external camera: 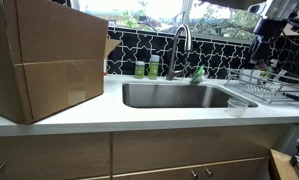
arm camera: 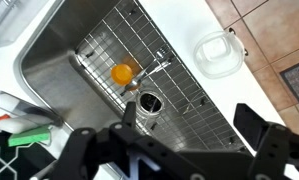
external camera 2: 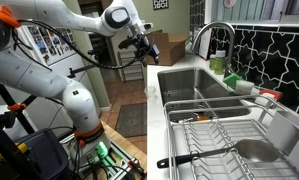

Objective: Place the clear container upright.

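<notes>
Wrist view: my gripper [arm camera: 174, 160] fills the bottom edge. Its two dark fingers [arm camera: 81, 150] are spread wide with nothing between them. Beyond them, in the middle of the frame, lies the steel sink [arm camera: 49, 70] with a wire grid [arm camera: 139, 50] on its floor. On the grid sits a small orange object [arm camera: 122, 72] and, just below it, the sink's drain shows through. At lower left a green scrubber [arm camera: 29, 135] lies on the counter's edge.

The clear container [arm camera: 219, 52] is at upper right, on the white counter [arm camera: 189, 15] just outside the sink's rim and well apart from my fingers. Nothing stands between us. From above I see its rounded outline face-on, so its axis runs straight up from the counter rather than along it. I cannot tell whether the mouth faces up or down.

In an exterior view the clear container [external camera: 236, 108] shows as a short tub at right of centre, on the counter's front strip by the sink's corner. Farther back are the dish rack [external camera: 259, 85], the faucet [external camera: 181, 45] and two green bottles [external camera: 147, 68], of which the wrist view shows only part of the rack. A cardboard box [external camera: 44, 60] fills the left.

In an exterior view my gripper [external camera 2: 139, 45] hangs high at upper centre, above the floor side of the counter. The clear container [external camera 2: 152, 92] is only a faint blob there.
</notes>
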Robot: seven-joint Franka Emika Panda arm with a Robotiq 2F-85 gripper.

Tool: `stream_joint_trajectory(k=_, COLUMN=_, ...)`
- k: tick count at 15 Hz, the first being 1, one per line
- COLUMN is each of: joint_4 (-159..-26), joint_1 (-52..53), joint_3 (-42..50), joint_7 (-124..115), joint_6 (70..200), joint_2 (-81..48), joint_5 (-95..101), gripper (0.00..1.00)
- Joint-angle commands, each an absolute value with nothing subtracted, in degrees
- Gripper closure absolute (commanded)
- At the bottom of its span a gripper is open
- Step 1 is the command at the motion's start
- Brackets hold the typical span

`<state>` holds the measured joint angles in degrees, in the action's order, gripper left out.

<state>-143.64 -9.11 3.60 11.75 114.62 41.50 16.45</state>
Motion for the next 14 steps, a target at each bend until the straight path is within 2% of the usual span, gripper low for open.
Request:
stream_joint_trajectory(k=1, joint_4=-139.3, joint_1=-10.9, joint_3=0.2, joint_7=0.8, joint_6=108.1, joint_2=43.0, joint_5=18.4, gripper=0.0)
stream_joint_trajectory(k=5, joint_4=-135.1, joint_1=-12.5, joint_3=-2.5, joint_7=-10.2, joint_6=101.6, joint_2=43.2, joint_5=20.1, gripper=0.0)
stream_joint_trajectory(k=14, joint_4=-133.9, joint_1=-17.1, joint_3=-7.5, joint_7=-33.8, joint_6=97.0, joint_2=42.3, joint_5=27.2, gripper=0.0)
